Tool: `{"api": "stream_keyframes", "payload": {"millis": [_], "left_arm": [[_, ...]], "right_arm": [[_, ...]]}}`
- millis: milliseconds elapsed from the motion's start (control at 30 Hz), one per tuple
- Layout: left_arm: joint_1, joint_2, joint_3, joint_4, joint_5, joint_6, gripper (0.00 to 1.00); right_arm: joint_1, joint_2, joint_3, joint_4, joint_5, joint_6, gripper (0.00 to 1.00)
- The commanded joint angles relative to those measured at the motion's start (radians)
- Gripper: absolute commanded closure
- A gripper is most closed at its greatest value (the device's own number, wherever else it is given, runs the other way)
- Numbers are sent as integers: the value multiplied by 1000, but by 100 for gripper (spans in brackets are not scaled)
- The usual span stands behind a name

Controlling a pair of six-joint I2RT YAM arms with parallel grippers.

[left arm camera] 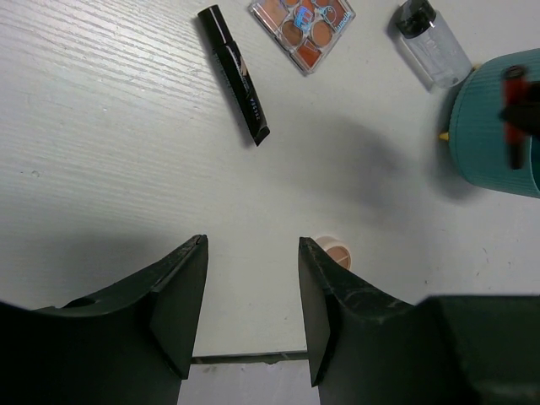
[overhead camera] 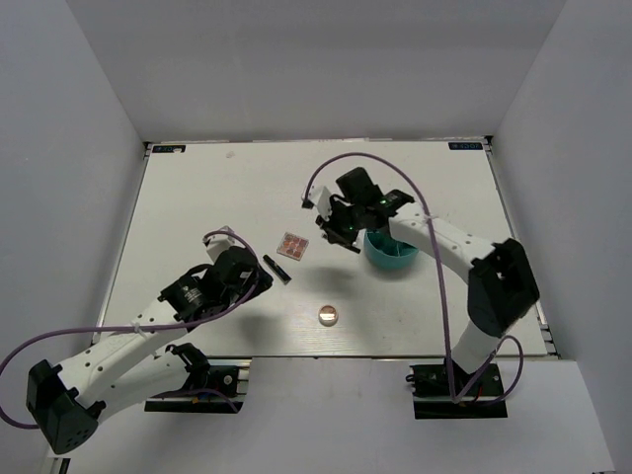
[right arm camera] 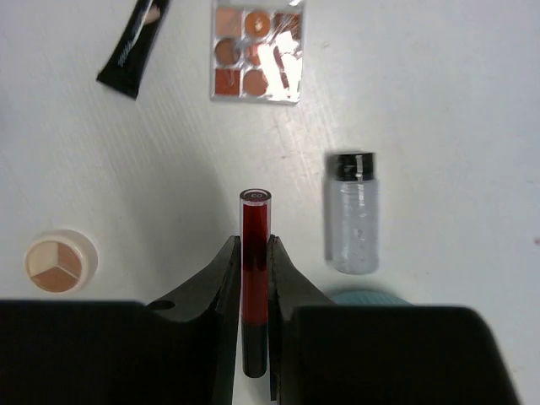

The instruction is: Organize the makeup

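Makeup tube (right arm camera: 255,253) is pinched by right fingers (right arm camera: 221,283) beside the teal container (overhead camera: 395,262), likely for dropping; left fingers (left arm camera: 181,291) are spread, empty.

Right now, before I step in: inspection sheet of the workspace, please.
Surface: white table, no spills seen.
Job's things: palette, black tube, round compact and clear bottle lie loose on it; red tube is in the right end effector.
Clutter: nothing seen; teal container stands right of centre.
End effectors: left end effector open, empty; right end effector shut on red tube.
Cables: purple cables loop off both arms.
Surroundings: white walls on three sides.
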Motion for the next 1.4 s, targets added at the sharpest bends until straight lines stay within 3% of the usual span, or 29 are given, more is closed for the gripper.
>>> {"api": "stream_keyframes", "payload": {"millis": [0,300,667,1167,1367], "left_arm": [[-2,-29,-11,16,-13,-4,43],[-2,-34,-33,57,-2,5,43],[-2,-91,-60,54,-12,0,43],[-2,-63,-79,120,-1,25,43],[-2,-77,-97,138,2,26,43]], "right_arm": [[-40,-111,6,59,-26,84,100],[-112,-191,-90,319,98,166,100],[-167,-265,-279,691,136,189,100],[-155,-360,-390,792,324,281,100],[-106,-359,-365,748,505,328,100]]}}
